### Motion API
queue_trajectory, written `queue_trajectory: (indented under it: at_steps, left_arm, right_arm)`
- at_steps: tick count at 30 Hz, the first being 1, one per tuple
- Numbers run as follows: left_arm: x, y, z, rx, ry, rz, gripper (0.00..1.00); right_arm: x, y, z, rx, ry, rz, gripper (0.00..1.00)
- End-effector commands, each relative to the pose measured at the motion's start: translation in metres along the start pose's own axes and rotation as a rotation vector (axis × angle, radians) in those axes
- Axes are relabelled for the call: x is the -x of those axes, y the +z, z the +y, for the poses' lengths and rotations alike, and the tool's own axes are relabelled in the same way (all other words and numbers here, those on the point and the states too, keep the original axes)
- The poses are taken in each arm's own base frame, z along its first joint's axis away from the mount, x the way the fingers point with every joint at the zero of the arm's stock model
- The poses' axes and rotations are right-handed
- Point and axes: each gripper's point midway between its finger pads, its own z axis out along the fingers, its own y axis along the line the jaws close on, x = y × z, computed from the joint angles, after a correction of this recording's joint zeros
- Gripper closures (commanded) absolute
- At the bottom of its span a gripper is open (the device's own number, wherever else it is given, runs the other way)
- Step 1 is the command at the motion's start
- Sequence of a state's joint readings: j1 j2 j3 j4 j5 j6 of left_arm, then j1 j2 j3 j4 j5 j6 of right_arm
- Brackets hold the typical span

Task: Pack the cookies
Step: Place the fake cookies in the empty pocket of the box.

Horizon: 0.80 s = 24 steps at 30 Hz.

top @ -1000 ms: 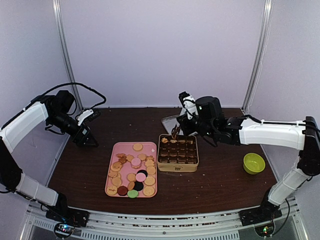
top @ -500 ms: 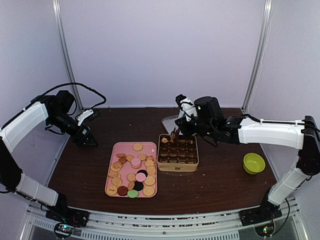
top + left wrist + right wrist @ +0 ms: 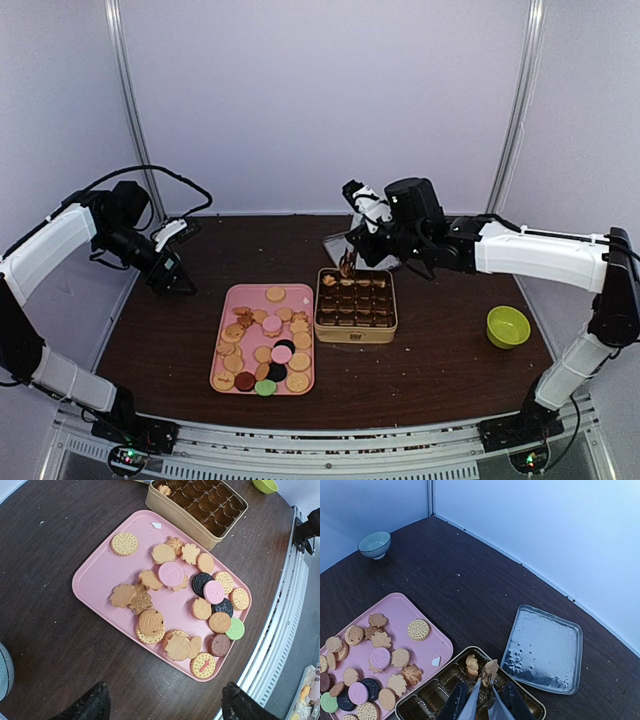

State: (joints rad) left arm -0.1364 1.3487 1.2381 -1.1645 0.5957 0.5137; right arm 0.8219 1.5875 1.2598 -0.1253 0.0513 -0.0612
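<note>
1. Cookies (image 3: 262, 345), mostly round and tan with some pink, black and green, lie on a pink tray (image 3: 240, 298) at the near left of a dark tabletop (image 3: 440, 370), seen from above. A gold tin (image 3: 356, 330) sits just right of the tray. The right tool (image 3: 350, 258) hangs over the tin's far left corner, pinching a tan cookie (image 3: 348, 266). The left tool (image 3: 175, 278) hangs well left of the tray.
2. Left wrist view, looking down: the left tool (image 3: 165, 702) has its dark fingers (image 3: 95, 705) spread wide with nothing between them. The tray (image 3: 95, 580) of cookies (image 3: 172, 574) lies beyond them, and the tin (image 3: 185, 520) lies farther off.
3. Right wrist view: the right tool (image 3: 485, 685) is nearly closed on the tan cookie (image 3: 490, 668), above the tin (image 3: 431, 681). Another cookie (image 3: 471, 666) rests in a tin cup beside it. A silver lid (image 3: 542, 650) lies flat just beyond the tin.
</note>
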Motion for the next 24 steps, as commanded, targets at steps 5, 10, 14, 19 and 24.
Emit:
queue_trajectory:
  at_steps: [5,10,14,19,24]
  left_arm:
    - [0.007,-0.007,-0.002,-0.009,0.015,-0.024,0.21]
    - [0.008,-0.006,-0.003,-0.018,0.014,-0.026,0.21]
    - [0.009,-0.006,-0.003,-0.023,0.013,-0.025,0.21]
    - [0.010,-0.007,-0.003,-0.023,0.013,-0.028,0.21]
    - [0.012,-0.008,-0.004,-0.028,0.013,-0.032,0.21]
  right_arm:
    - [0.006,0.003,0.004,0.037,-0.012,0.000,0.90]
    - [0.006,0.002,0.001,0.024,-0.015,0.005,0.89]
    - [0.010,0.000,-0.003,0.006,-0.023,-0.004,0.81]
    - [0.013,-0.002,-0.004,0.006,-0.032,-0.002,0.71]
    - [0.019,-0.009,-0.006,0.005,-0.029,-0.019,0.65]
